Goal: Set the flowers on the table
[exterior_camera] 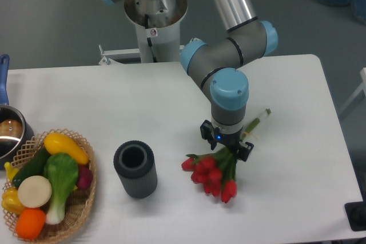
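Note:
The flowers (213, 175), a bunch of red tulips with green leaves, lie low on the white table (297, 170) in front of the arm. Their heads fan out toward the front edge. Their thin stems run up and to the right under the gripper (228, 146), and the stem ends (260, 118) stick out behind it. The gripper points straight down over the stems, just above the leaves. Its fingers show below the wrist, and it is wide open over the stems.
A dark grey ribbed cylinder (135, 170) stands left of the flowers. A wicker basket (80, 210) of toy vegetables sits at the front left, with a pot (8, 135) behind it. The arm's base (154, 10) stands behind the table.

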